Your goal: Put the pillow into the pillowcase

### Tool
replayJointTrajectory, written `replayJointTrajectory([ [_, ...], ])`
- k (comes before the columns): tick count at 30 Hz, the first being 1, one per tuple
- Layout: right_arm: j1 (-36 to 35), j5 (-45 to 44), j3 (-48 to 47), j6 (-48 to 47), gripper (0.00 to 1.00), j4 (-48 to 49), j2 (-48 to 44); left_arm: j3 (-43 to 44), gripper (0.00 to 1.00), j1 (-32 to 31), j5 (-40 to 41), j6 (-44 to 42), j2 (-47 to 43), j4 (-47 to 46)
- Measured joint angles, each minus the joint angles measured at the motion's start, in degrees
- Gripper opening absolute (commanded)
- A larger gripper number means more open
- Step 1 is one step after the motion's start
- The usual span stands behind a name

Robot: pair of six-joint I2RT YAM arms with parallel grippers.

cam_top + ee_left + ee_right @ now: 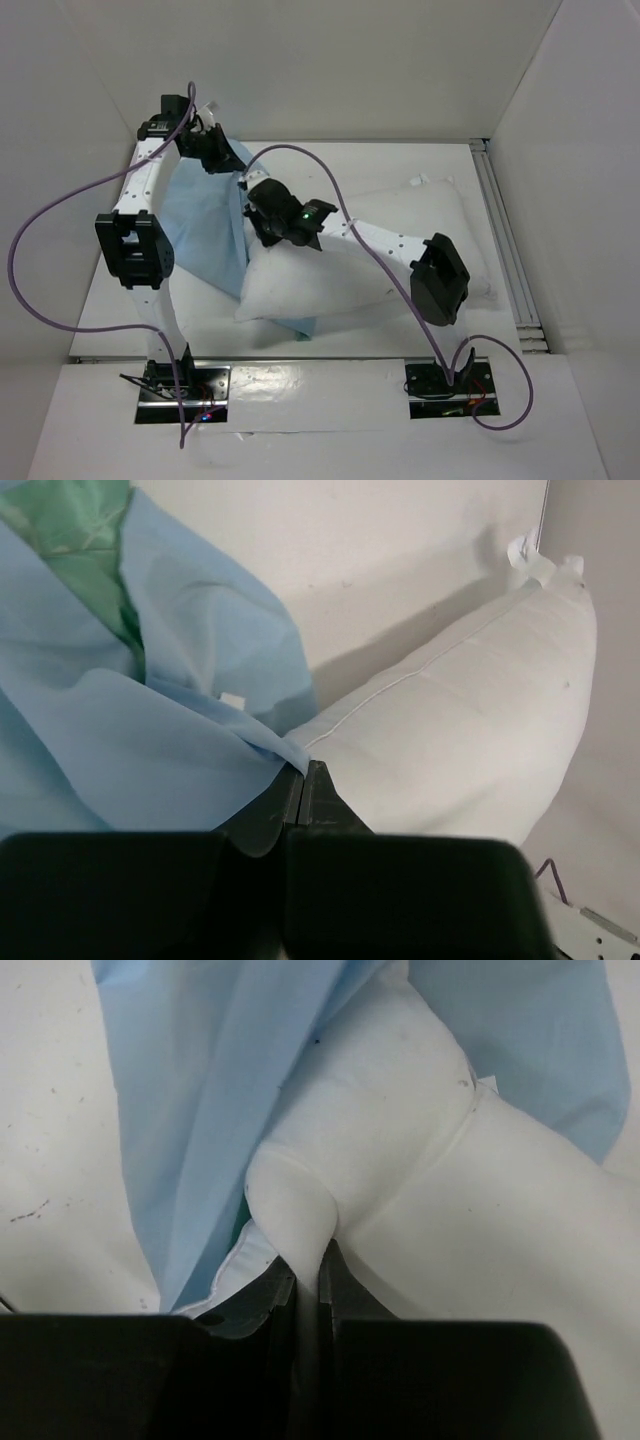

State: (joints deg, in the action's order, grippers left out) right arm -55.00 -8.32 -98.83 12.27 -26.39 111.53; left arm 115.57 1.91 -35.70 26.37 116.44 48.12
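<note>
The white pillow (400, 235) lies across the middle and right of the table, its near left corner over the light blue pillowcase (205, 225). My left gripper (215, 150) is at the far left, shut on the pillowcase's edge (285, 750) and holding it up; the sea-green face (80, 530) shows inside the fold. My right gripper (265, 215) is shut on a pinched fold of the pillow (300, 1210) at its left end, next to the blue cloth (200, 1110). The pillow also shows in the left wrist view (470, 720).
White walls stand at the back and on both sides. A metal rail (505, 240) runs along the table's right edge. Purple cables (60, 215) loop from both arms. The arm bases (180, 385) sit at the near edge.
</note>
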Motion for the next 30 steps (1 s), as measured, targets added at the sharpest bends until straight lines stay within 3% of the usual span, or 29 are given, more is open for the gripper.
replayJointTrajectory([
  [6, -0.61, 0.76, -6.08, -1.42, 0.00, -1.09, 4.81, -1.97, 0.00, -1.36, -0.76, -4.37, -0.90, 0.28],
  [15, 1.42, 1.75, -9.88, -3.63, 0.00, -0.68, 6.91, -22.32, 0.00, -1.33, 0.26, -7.65, -15.08, 1.40],
  [21, 4.44, 0.31, -7.74, -2.19, 0.00, 6.19, 7.19, -22.53, 0.00, -1.51, -0.44, -8.46, -18.84, 1.18],
  [25, 6.32, -2.47, -12.70, -0.20, 0.00, 6.43, 10.97, -22.18, 0.00, -2.01, -0.37, -8.50, -18.86, 1.11],
  [26, 6.69, -2.97, -14.84, 0.33, 0.08, 6.08, 12.63, -22.18, 0.00, -2.10, -0.37, -8.50, -18.86, 1.05],
  [27, 6.93, -3.21, -17.22, 0.76, 0.24, 5.14, 14.25, -22.18, 0.00, -2.21, -0.17, -8.46, -18.86, 0.92],
  [29, 7.28, -3.10, -22.49, 2.12, 0.71, 2.91, 17.70, -22.12, 0.00, -2.32, 0.28, -8.35, -18.86, 0.37],
  [30, 7.32, -2.82, -23.50, 2.54, 0.77, 2.71, 18.43, -22.05, 0.00, -2.32, 0.52, -8.22, -18.86, 0.26],
])
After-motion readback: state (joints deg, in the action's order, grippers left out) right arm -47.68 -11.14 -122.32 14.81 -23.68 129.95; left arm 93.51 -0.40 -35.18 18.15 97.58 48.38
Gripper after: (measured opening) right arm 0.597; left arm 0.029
